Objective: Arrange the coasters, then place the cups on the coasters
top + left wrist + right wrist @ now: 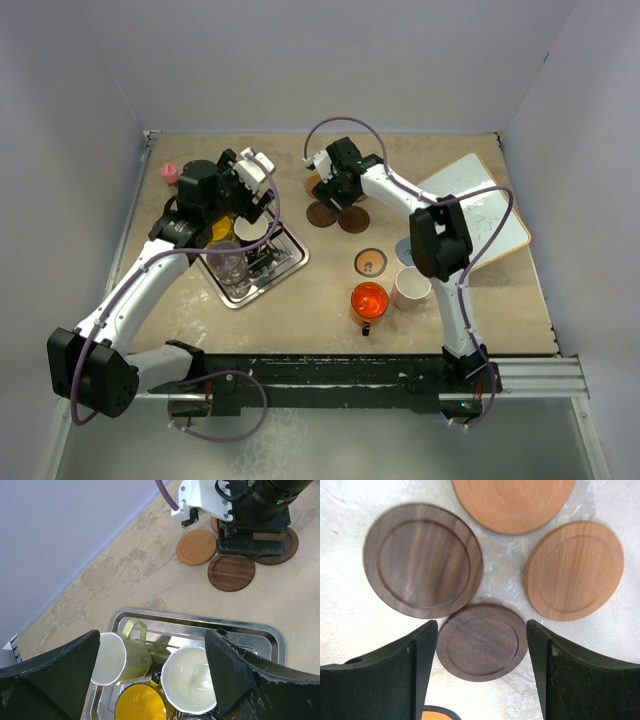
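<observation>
Four wooden coasters lie together at the back of the table: an orange one [512, 502], a light brown one [574, 570], a large dark brown one [422, 560] and a smaller dark brown one [482, 642]. My right gripper [481, 630] hangs open just over the smaller dark one, a finger on each side. An orange coaster with a black rim [371, 262] and a grey-blue one [405, 250] lie nearer. My left gripper [152, 645] is open above the tray [250, 630], over a pale cream-green mug [132, 655] on its side, a white-inside cup [190, 680] and a yellow mug [141, 705].
A clear glass mug [230, 265] stands at the tray's near end. A red-orange mug [369, 300] and a pink mug [411, 288] stand on the table near the front. A white board [480, 205] lies at the right, a pink-capped bottle [170, 173] at the back left.
</observation>
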You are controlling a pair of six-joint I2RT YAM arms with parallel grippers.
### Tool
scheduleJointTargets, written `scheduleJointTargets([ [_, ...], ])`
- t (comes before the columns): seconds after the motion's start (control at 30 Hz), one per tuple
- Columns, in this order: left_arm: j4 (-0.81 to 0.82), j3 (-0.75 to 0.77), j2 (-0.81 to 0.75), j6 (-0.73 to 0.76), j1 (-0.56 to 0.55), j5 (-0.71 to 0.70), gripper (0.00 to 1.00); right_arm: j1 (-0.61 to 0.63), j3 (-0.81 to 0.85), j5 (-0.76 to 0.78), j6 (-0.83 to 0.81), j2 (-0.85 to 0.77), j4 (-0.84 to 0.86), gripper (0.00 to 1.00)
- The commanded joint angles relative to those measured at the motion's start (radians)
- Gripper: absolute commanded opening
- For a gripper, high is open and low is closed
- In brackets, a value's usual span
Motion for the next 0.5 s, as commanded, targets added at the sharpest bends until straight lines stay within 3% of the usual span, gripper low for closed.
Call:
scheduleJointTargets([
  [0.0, 0.044, 0.004, -0.023, 0.001, 0.009, -0.002, 0.82, 0.010, 0.086, -0.066, 0.037, -0.021, 0.001, 0.74],
  [0.47, 0.045, 0.003, -0.028, -0.002, 0.012, -0.009, 0.82, 0.068, 0.174, -0.044, 0.055, 0.088, 0.000, 0.74],
])
